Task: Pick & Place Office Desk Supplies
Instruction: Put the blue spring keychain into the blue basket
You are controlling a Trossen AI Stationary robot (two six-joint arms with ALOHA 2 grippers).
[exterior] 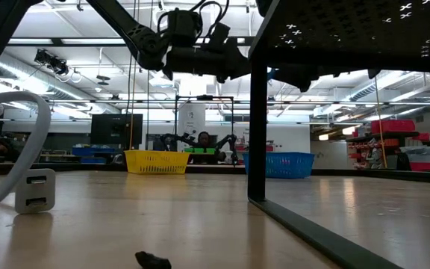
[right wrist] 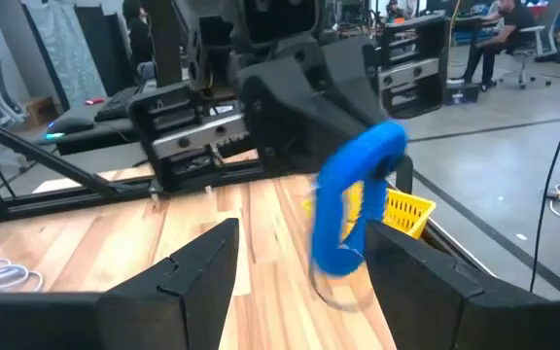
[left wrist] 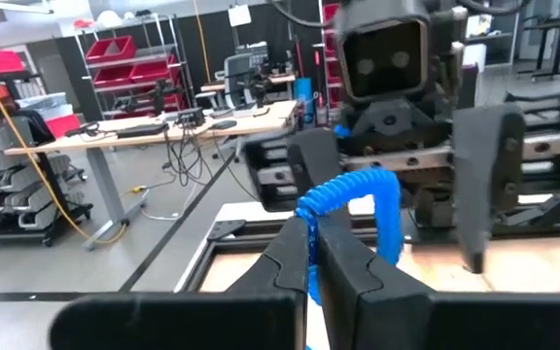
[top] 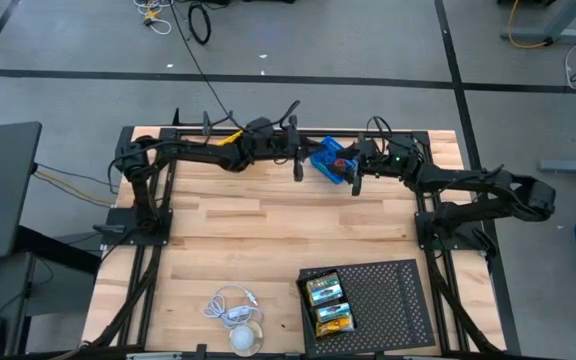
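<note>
A blue coiled loop [top: 330,160] hangs in the air over the table's far edge, between my two grippers. My left gripper [left wrist: 314,243] comes in from the left [top: 300,165] and is shut on it. Facing it from the right, my right gripper [right wrist: 304,262] stands open [top: 354,172], one finger on either side of the loop [right wrist: 350,199]; whether they touch it I cannot tell. Two yellow-and-green crayon boxes [top: 325,290] [top: 333,320] lie in the black perforated tray [top: 393,300]. My left gripper pinches one strand of the blue loop [left wrist: 308,226] between its two fingers. The fingers lie level and come from the table's left. The loop is lifted clear of the table; it rises from the fingers and arches over [left wrist: 382,190] toward the right gripper.
The raised tray stands at the near right on a thin leg [exterior: 256,112]. A white cable with a charger [top: 230,305] [exterior: 34,190] and a pale round thing [top: 245,338] lie near the front edge. A small dark piece [exterior: 153,260] lies close to the low camera.
</note>
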